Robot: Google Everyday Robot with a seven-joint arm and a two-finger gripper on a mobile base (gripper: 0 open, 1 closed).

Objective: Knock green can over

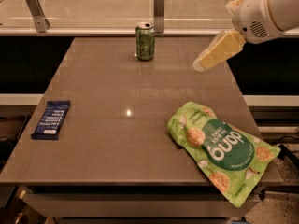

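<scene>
The green can (145,41) stands upright near the far edge of the brown table (107,101), a little left of centre, its silver top rim showing. My gripper (202,64) comes in from the upper right on a white arm, its pale yellow fingers pointing down and to the left above the table's far right part. It is to the right of the can, apart from it and holding nothing.
A green "dang" snack bag (219,148) lies at the near right, hanging over the table's corner. A dark blue snack bar (52,119) lies near the left edge. A railing with metal posts (159,3) runs behind the table.
</scene>
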